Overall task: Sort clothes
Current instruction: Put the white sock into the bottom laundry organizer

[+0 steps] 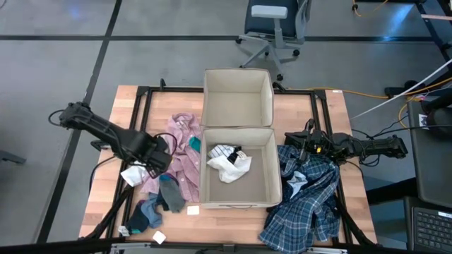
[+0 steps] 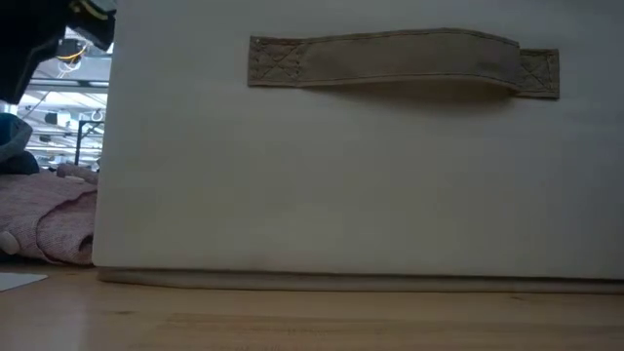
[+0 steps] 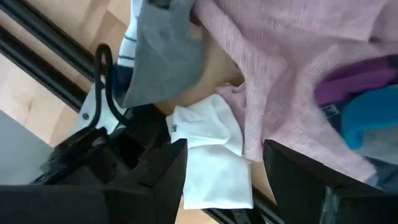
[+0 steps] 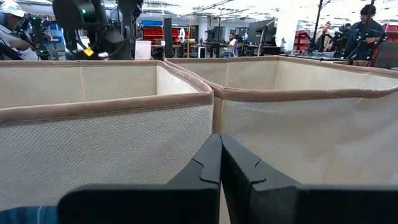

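Hovering wide, left tool (image 3: pixel 221 171) faces soft white top (image 3: pixel 211 155) (right tool (image 4: pixel 220 163) pinched flat).

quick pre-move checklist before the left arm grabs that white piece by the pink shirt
1. Left gripper open: ok, its dark fingers stand apart in the left wrist view.
2. Small white folded fabric piece between those fingers: ok, it lies in the gap, beside the pink woven shirt.
3. Pink shirt out of the grasp: cannot tell, its edge lies right against the white piece.
4. Near beige square fabric bin ready to take clothes: ok, it holds only white, striped and black pieces with room left.
5. Right gripper out of the way: ok, shut, over the blue-white plaid shirt on the bins' other side.
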Controlling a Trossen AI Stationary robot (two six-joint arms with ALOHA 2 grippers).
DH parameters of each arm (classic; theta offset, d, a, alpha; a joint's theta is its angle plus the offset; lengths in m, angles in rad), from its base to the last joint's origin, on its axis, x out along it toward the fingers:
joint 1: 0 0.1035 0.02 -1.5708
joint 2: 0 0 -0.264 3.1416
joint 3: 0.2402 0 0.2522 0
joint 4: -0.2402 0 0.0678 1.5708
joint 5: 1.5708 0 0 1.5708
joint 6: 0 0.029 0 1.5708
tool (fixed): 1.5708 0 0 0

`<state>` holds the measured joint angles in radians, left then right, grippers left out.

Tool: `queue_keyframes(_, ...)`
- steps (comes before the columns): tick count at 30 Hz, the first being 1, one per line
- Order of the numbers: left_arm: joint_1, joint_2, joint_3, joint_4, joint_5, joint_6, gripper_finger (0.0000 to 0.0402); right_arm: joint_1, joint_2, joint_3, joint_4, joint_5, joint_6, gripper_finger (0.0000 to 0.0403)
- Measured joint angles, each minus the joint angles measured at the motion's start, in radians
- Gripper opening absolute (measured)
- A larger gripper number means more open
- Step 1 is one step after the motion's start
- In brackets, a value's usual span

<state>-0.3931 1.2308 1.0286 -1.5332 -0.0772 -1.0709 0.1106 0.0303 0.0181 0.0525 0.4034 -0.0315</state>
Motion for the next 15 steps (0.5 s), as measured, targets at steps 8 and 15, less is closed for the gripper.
queue_keyframes(8,0.0,0.001,-0.103,0.115,0.071,0.095,0.02,0.0,0.0,0.0,0.0,-0.002,0.005,0.0007)
queue_keyframes(15,0.0,0.002,-0.185,0.129,0.129,0.104,0.02,0.0,0.0,0.0,0.001,-0.003,0.007,0.0007)
